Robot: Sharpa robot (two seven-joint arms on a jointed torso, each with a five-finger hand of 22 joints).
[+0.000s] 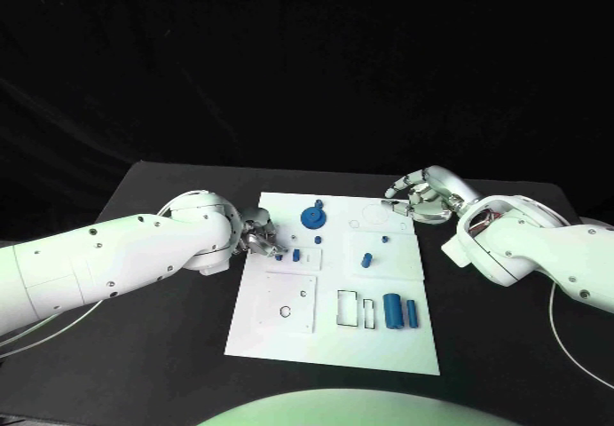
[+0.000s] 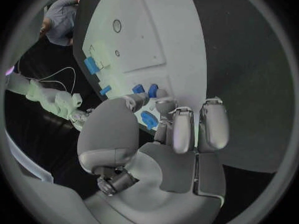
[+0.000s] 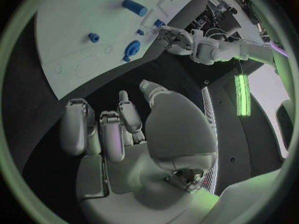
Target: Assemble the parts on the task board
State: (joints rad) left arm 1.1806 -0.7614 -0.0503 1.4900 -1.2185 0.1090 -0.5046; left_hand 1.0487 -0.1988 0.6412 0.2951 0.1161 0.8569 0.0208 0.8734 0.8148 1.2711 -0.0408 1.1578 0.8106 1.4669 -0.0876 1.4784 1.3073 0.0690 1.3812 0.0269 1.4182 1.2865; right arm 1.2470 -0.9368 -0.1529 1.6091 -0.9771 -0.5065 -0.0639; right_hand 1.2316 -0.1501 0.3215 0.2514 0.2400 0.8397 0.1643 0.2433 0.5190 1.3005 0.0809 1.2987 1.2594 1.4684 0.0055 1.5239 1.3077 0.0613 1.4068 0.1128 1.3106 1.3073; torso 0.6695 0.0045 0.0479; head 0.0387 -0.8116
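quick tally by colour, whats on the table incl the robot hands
blue parts: 8, counting a small one, hard to make out, at the left hand's fingers
white task board: 1
silver: 2, the left robot hand and the right robot hand
total: 11

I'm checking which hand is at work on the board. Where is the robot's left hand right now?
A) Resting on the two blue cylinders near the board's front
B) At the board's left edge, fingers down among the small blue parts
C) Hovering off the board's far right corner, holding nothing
B: in the head view the left hand sits at the white board's left edge, its fingertips beside a small blue part.
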